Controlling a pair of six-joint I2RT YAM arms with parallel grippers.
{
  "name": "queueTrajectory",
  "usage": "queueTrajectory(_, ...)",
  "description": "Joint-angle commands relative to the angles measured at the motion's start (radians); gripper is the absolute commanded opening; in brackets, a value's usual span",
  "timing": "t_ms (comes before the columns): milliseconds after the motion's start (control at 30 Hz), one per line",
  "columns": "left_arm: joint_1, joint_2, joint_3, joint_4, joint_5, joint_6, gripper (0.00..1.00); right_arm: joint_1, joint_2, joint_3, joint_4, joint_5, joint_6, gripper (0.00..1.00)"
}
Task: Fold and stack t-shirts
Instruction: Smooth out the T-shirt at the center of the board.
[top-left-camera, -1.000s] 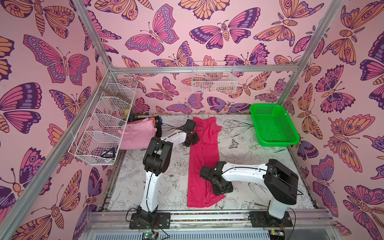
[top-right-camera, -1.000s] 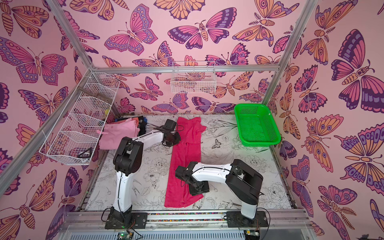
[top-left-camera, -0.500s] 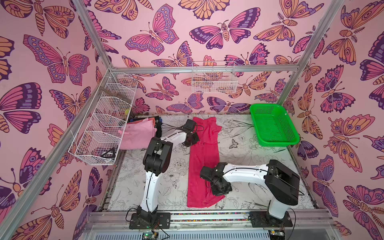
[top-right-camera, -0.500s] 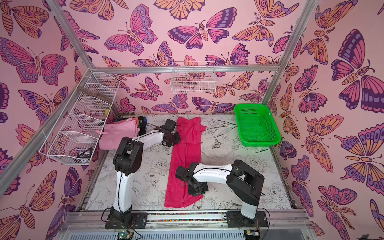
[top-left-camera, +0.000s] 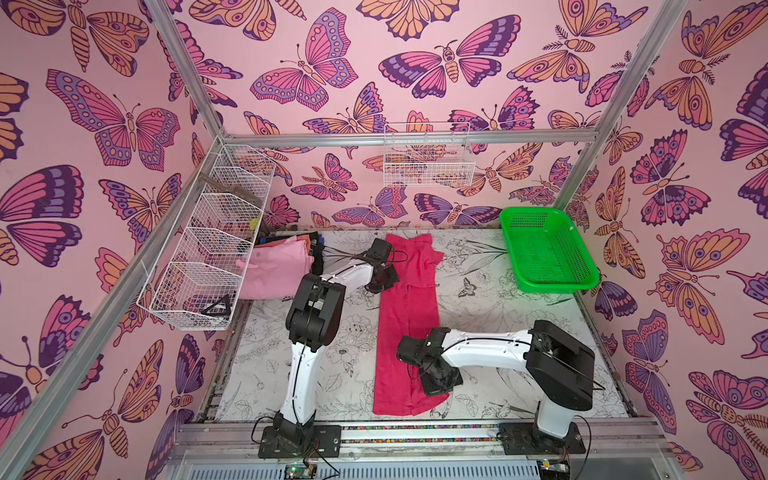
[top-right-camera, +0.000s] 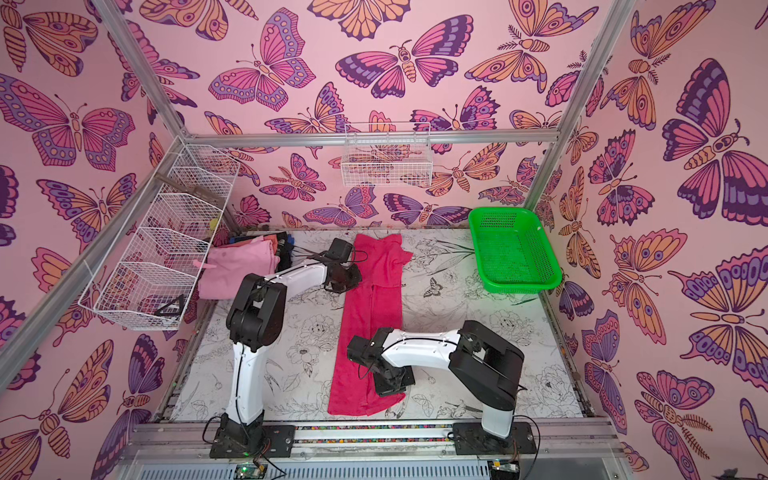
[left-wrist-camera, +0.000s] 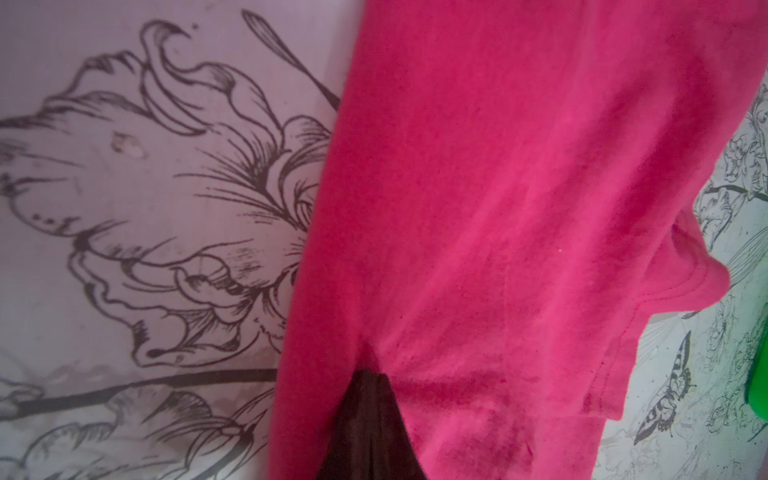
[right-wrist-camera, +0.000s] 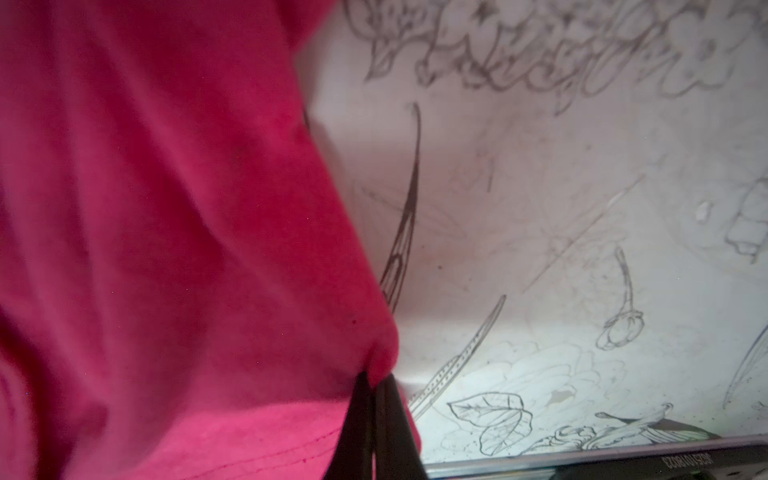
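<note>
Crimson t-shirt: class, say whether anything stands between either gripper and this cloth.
Nothing visible does. The left gripper and the right gripper are each shut directly on the crimson t-shirt, the left near its sleeves, the right near its hem.

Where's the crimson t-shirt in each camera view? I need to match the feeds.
Top view: crimson t-shirt, a long strip mid-table between the arms.
Top view: crimson t-shirt, the same mid-table strip.
Left wrist: crimson t-shirt fills much of the frame, pinched by the left claw.
Right wrist: crimson t-shirt fills about half, pinched by the right claw.
Shared landmark: flower-printed table cover.
</note>
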Motion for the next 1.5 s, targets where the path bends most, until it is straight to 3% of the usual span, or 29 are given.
queueTrajectory(0,0.009,0.051,-0.031,-0.039,-0.013,0.003,0.00,0.043,0.025,0.034,-0.089,-0.024,0.026,0.00)
queueTrajectory(867,0.009,0.052,-0.040,-0.027,0.001,-0.008,0.00,0.145,0.049,0.113,-0.202,-0.035,0.071,0.00)
queueTrajectory(933,0.009,0.049,-0.041,-0.027,0.001,-0.008,0.00,0.153,0.046,0.117,-0.216,-0.023,0.076,0.12)
queueTrajectory(1033,0.008,0.038,-0.043,-0.027,0.006,-0.003,0.00,0.165,0.022,0.124,-0.242,0.014,0.098,0.41)
queueTrajectory(1100,0.009,0.025,-0.046,-0.027,0.003,-0.002,0.00,0.170,-0.006,0.123,-0.257,0.040,0.114,0.54)
queueTrajectory(1200,0.008,-0.002,-0.050,-0.028,0.000,0.000,0.00,0.177,-0.050,0.122,-0.284,0.084,0.134,0.62)
queueTrajectory(1367,0.008,-0.063,-0.056,-0.039,0.001,0.001,0.01,0.181,-0.125,0.142,-0.331,0.191,0.162,0.66)
queueTrajectory(1467,0.007,-0.137,-0.046,-0.078,0.004,0.016,0.06,0.180,-0.167,0.199,-0.395,0.320,0.178,0.67)
